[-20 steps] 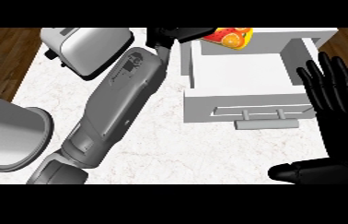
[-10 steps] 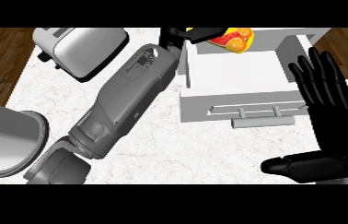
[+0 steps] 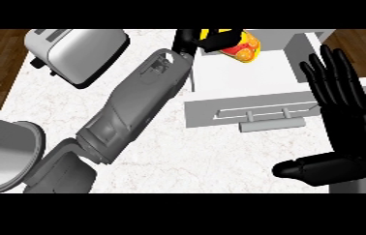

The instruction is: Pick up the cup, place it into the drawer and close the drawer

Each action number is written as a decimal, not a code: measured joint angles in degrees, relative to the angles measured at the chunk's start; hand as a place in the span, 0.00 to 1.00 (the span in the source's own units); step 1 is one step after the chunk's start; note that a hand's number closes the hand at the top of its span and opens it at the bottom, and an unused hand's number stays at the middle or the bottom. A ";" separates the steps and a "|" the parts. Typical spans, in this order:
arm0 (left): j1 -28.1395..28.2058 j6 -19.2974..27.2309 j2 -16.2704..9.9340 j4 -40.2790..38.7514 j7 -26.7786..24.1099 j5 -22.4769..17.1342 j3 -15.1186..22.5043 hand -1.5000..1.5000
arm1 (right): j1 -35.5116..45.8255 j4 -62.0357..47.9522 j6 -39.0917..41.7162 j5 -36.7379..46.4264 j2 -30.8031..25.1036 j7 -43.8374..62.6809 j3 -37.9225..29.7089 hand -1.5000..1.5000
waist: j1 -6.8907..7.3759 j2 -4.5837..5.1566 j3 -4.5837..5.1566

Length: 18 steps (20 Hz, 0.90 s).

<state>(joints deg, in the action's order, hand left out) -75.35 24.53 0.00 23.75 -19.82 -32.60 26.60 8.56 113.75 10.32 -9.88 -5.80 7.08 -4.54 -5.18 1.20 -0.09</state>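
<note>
The left hand has its fingers curled around the cup, an orange and yellow patterned one, holding it above the open drawer at the counter's far edge, while the right hand rests with fingers straight beside the drawer's right side, near the counter's right edge.
</note>
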 measured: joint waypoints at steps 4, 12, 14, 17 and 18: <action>-0.43 2.47 -0.01 -0.79 1.49 -0.33 4.64 0.00 | 0.03 -0.06 0.66 -0.42 0.23 -0.42 0.68 0.00 | -1.06 0.15 -0.04; -0.08 3.63 0.00 0.45 0.59 -4.37 7.61 0.00 | 0.77 -0.38 1.24 -2.31 0.54 -1.03 0.20 0.00 | -1.27 0.31 -0.01; 0.45 2.52 -0.01 0.99 -1.18 -5.93 7.09 0.00 | 0.26 0.52 1.36 -3.05 0.84 -0.75 0.41 0.00 | -1.03 0.24 0.01; 0.76 1.42 0.00 2.57 -3.88 -8.26 6.13 0.00 | 0.09 0.61 1.80 -4.88 0.84 -0.18 -0.05 0.00 | -0.17 0.01 0.03; 0.99 1.12 0.00 3.31 -4.96 -9.03 5.64 0.00 | -0.32 0.87 1.90 -5.41 0.83 0.10 -0.19 0.00 | 0.23 -0.11 0.04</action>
<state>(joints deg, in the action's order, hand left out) -74.36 25.65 0.00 27.05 -24.78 -41.63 32.24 8.24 114.61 12.21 -15.29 -4.97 7.19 -4.74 -4.95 1.08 -0.05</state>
